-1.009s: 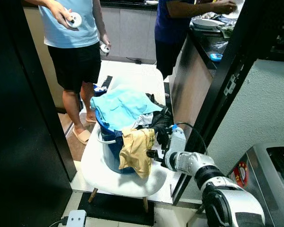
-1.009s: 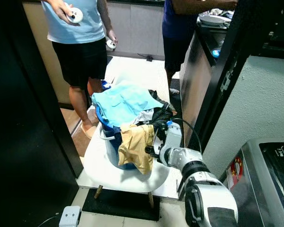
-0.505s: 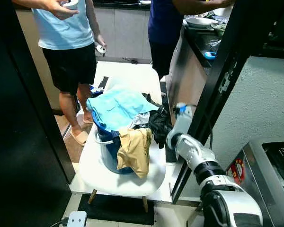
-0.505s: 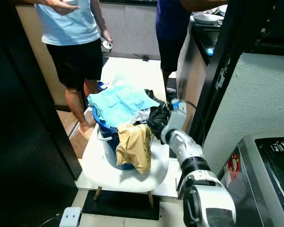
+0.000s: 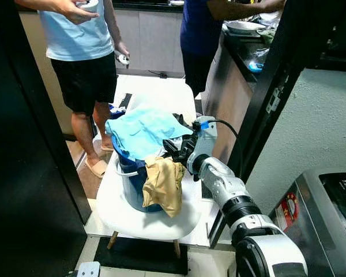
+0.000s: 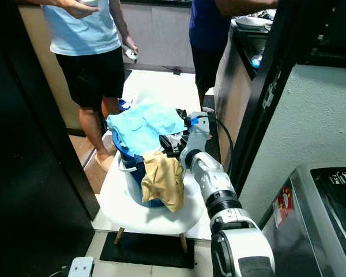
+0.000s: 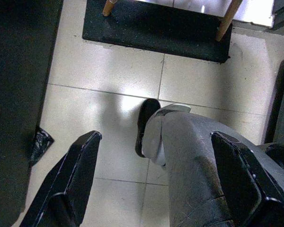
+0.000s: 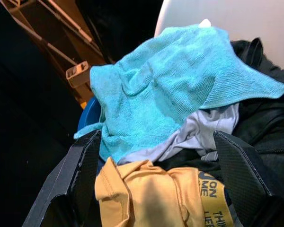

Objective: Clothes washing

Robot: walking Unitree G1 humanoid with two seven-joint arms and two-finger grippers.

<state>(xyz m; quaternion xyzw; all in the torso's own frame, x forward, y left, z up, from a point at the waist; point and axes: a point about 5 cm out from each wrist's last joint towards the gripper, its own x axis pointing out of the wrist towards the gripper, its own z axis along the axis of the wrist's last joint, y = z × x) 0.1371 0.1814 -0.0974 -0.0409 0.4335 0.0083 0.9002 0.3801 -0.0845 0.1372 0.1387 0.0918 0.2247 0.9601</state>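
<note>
A blue laundry bucket (image 5: 139,183) heaped with clothes sits on a white chair (image 5: 161,222) in a tiled kitchen passage, two people standing behind. The right gripper (image 5: 172,149), fingers spread, hovers over the turquoise towel (image 8: 170,94) and mustard shirt (image 8: 173,201), whose print is partly legible: "ON ME". The left gripper (image 7: 156,179) hangs released above floor tiles.

In front of me a white chair (image 5: 132,216) with wooden legs stands on a dark mat (image 5: 144,254) on the pale tiled floor (image 7: 109,71). On its seat sits a blue laundry bucket (image 5: 139,196), heaped with clothes that spill over its rim.
</note>
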